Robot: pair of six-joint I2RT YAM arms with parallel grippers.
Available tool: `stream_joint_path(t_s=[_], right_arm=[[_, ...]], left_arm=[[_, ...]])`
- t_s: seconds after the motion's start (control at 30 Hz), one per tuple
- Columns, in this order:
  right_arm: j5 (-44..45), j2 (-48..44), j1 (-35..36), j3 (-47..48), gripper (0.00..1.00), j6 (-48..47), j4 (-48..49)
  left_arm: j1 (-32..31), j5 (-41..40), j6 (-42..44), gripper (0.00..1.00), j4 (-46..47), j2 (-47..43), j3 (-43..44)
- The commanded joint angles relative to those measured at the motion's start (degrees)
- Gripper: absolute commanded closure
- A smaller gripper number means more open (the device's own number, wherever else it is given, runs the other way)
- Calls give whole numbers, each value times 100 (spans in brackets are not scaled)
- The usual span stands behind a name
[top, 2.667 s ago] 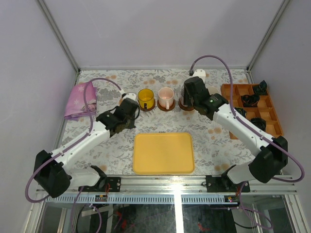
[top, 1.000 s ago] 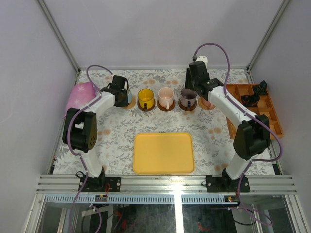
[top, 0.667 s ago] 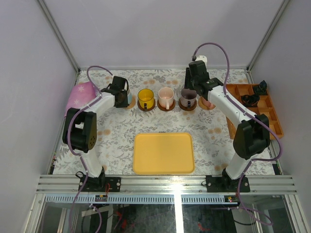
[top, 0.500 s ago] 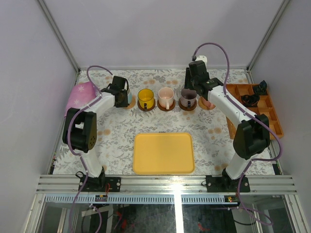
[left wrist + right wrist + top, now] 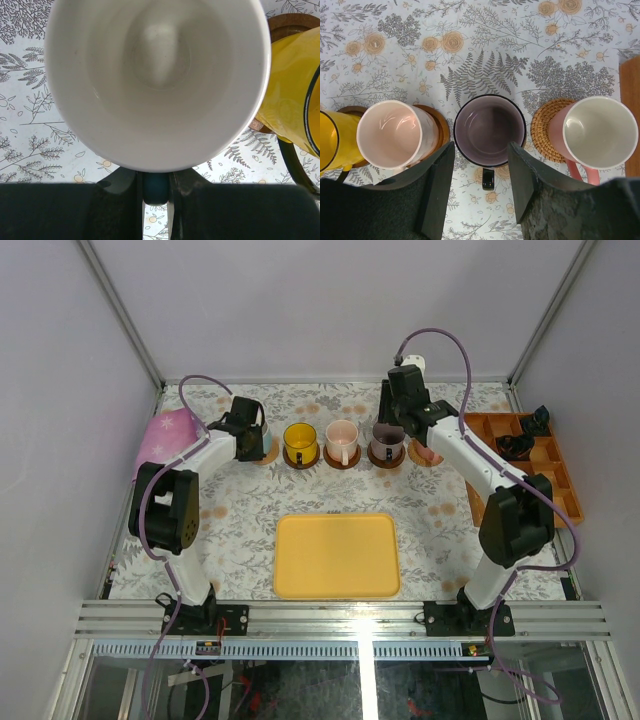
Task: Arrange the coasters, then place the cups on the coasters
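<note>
Now L gripper (image 5: 155,180) is clenched on the blue handle (image 5: 155,192) of the glossy white cup (image 5: 157,80), just beside the yellow cup (image 5: 290,95). R gripper (image 5: 481,148) hangs, fingers spread, over the round purple cup (image 5: 490,125), btw pink cup (image 5: 395,135) and woven coaster (image 5: 542,127). Floral tablecloth (image 5: 485,50), pale walls (image 5: 330,310).

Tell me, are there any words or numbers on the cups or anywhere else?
None: no words, numbers or signs can be read.
The white cup, yellow cup, pale pink cup, purple cup and salmon cup are plain.
The tablecloth shows only flowers and ferns.
</note>
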Motion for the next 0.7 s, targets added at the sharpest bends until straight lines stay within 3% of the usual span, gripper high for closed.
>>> stream_joint_path(t_s=[0.0,0.57,0.67], right_arm=[[-164,62,-22,304,47,82,39],[-265,98,-22,341,47,136,17],[-303,128,-25,360,47,136,22]], left_arm=[[57,-8,125,100,399,-297,59],[57,-123,319,100,-17,-272,312],[54,-132,336,96,-95,-218,385]])
